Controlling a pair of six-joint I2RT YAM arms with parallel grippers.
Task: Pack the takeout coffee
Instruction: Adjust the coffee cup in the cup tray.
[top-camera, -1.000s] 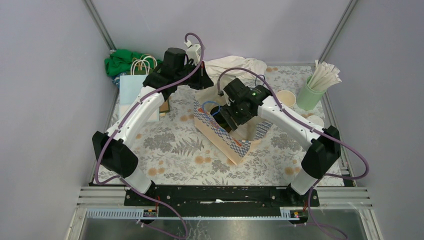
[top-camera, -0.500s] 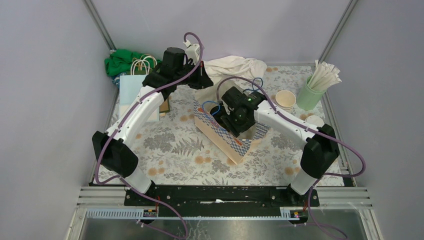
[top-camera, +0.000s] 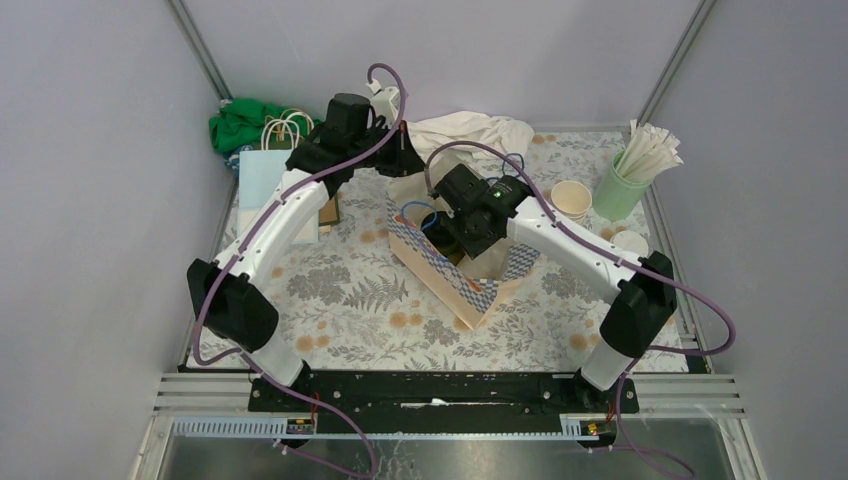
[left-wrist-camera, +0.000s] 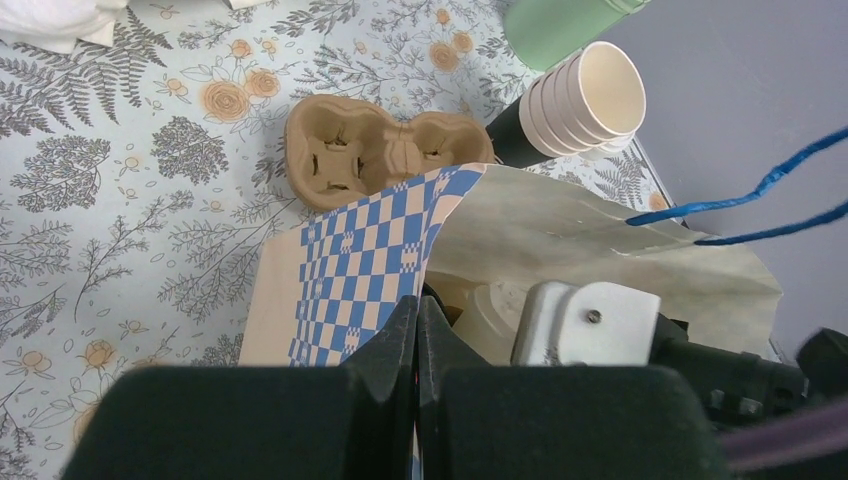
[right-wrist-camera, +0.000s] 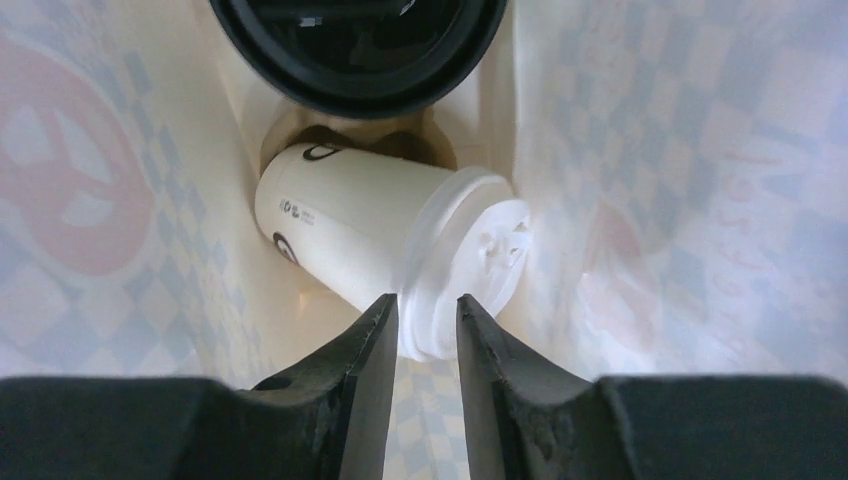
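Note:
A blue-checked paper bag (top-camera: 480, 290) stands open mid-table. My left gripper (left-wrist-camera: 418, 305) is shut on the bag's rim (left-wrist-camera: 370, 240) at its far left corner (top-camera: 400, 180), holding it open. My right gripper (right-wrist-camera: 427, 300) reaches down inside the bag (top-camera: 455, 235). A takeout coffee (right-wrist-camera: 350, 220), a cream cup with dark lettering and a white lid (right-wrist-camera: 470, 250), lies on its side on the bag floor. My right fingertips stand a narrow gap apart, closed in on the near rim of its lid. A dark round object (right-wrist-camera: 360, 40) lies beyond the cup.
A stack of empty paper cups (top-camera: 572, 197) and a lidded cup (top-camera: 630, 240) stand right of the bag, beside a mint tumbler of straws (top-camera: 622, 185). A cardboard cup carrier (left-wrist-camera: 385, 160) lies right of the bag. White cloth (top-camera: 470, 130), a pale blue bag (top-camera: 265, 175) and green cloth (top-camera: 245, 120) sit at the back.
My right gripper has barely moved, but its jaws have narrowed a lot. The left gripper has kept its hold on the bag rim.

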